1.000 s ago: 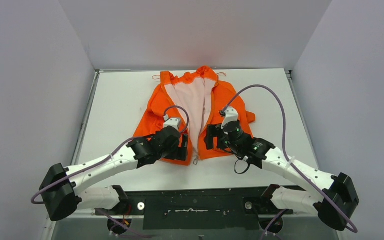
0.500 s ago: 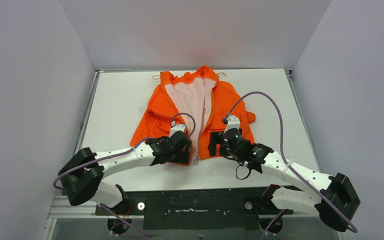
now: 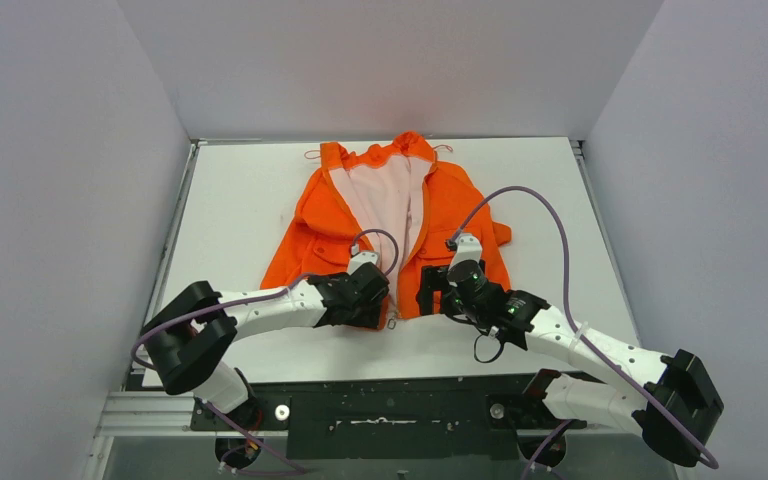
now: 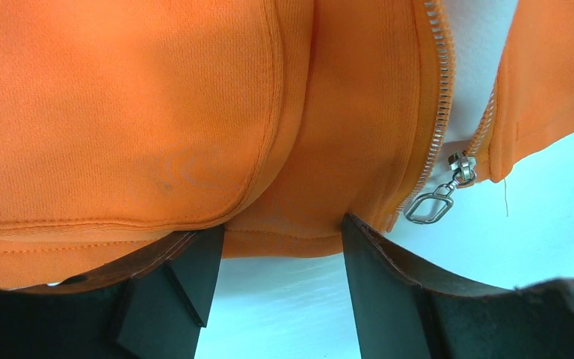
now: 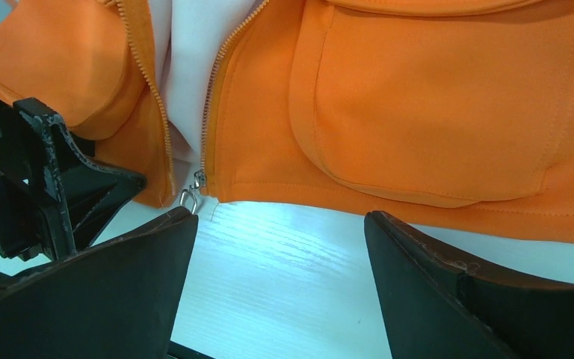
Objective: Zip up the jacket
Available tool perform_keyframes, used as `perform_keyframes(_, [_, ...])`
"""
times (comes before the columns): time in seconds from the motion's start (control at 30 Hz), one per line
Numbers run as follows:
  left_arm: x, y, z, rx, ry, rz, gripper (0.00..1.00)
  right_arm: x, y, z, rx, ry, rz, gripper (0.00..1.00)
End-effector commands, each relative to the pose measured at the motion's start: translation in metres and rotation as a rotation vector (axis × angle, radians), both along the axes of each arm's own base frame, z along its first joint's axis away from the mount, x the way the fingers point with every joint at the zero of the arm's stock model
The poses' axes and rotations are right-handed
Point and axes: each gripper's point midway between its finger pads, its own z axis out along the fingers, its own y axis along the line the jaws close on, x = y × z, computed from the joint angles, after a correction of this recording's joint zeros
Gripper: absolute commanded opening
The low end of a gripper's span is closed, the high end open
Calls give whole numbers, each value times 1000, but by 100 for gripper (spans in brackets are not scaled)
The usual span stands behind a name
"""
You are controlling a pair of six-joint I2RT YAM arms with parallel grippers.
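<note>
The orange jacket [image 3: 332, 215] lies flat on the white table [image 3: 230, 200], front open, with pale lining [image 3: 385, 195] showing down the middle. Its silver zipper pull [image 3: 392, 322] sits at the bottom hem, with the teeth apart above it. My left gripper [image 3: 370, 310] is partly closed at the hem of the jacket's left panel. In the left wrist view its fingers [image 4: 183, 273] straddle the hem [image 4: 284, 239], with the pull [image 4: 432, 203] just to the right. My right gripper [image 3: 430, 296] is open and empty over the right panel's hem [image 5: 418, 202]. The pull [image 5: 189, 197] lies by its left finger [image 5: 119, 277].
Grey walls enclose the table on three sides. The dark mounting rail [image 3: 390, 410] runs along the near edge. Purple cables [image 3: 550, 215] loop above both arms. The left gripper's body [image 5: 45, 179] shows at the left of the right wrist view.
My left arm has swung in and its gripper has come down to the bottom hem, left of the zipper pull. My right gripper has shifted slightly nearer the hem. The jacket has not moved.
</note>
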Motion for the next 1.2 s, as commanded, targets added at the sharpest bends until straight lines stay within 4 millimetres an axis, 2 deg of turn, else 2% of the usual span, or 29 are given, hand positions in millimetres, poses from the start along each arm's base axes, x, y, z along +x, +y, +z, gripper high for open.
perform_keyframes(0.0, [5,-25,4,-76,-1,-16,58,6,0,10,23,-45,-30,85])
perform_keyframes(0.3, [-10,-55,29,-137,-19,-79,59,6,1,9,26,-42,-30,85])
perform_keyframes(0.57, [-4,-52,45,-145,-68,-36,64,5,-1,11,28,-50,-37,87])
perform_keyframes(0.97, [6,-38,20,-48,-89,47,66,1,-2,16,41,-56,-35,87])
perform_keyframes(1.17, [4,-34,9,-16,-74,49,66,0,-3,15,38,-53,-38,87])
